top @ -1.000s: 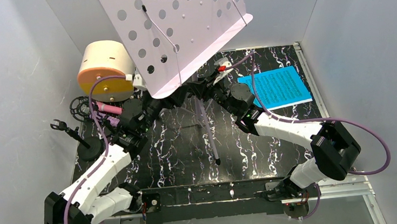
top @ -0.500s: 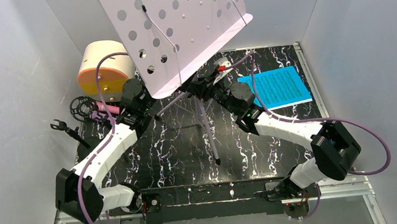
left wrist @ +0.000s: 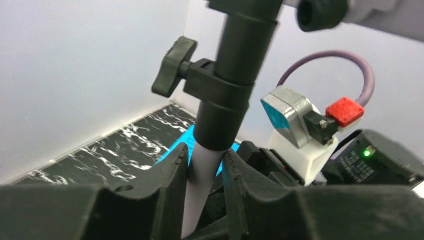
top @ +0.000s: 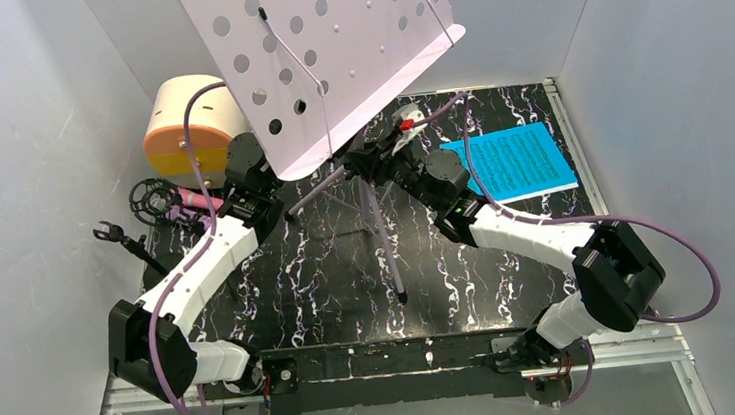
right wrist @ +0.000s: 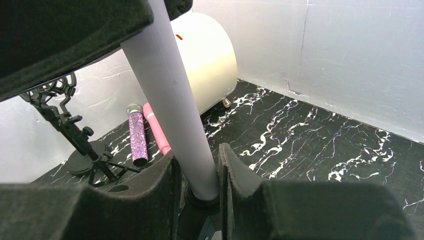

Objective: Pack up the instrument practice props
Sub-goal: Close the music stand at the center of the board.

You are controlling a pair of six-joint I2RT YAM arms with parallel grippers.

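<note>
the lilac stand (top: 330,50) is up on its thin legs at the back of the black marble table (top: 330,281). its big flat top with round holes leans over both arms.

the left gripper (left wrist: 205,155) is closed on the stand's pale pole (left wrist: 202,172). one finger is pressed to each side of it, just under the black collar (left wrist: 220,100) with a knob (left wrist: 172,65).

the right gripper (right wrist: 196,160) is closed on the same pole from the other side, with its fingers tight on it. so both arms hold the stand at once - one from the left and one from the right. in the left wrist view the right arm's wrist camera (left wrist: 300,127) is just past the pole.

the blue and white sheet music (top: 515,162) lies flat on the table at the back right, apart from the stand's legs.

the pink mic (right wrist: 155,127) and the purple mic (right wrist: 136,137) lie side by side on the table by the left wall. they are touching or nearly so. the black tripod (right wrist: 80,137) with its ring mount (right wrist: 47,92) is just beside them - no mic is in the ring.

a round cream box (top: 190,123) sits in the back left corner, near the two mics.
</note>
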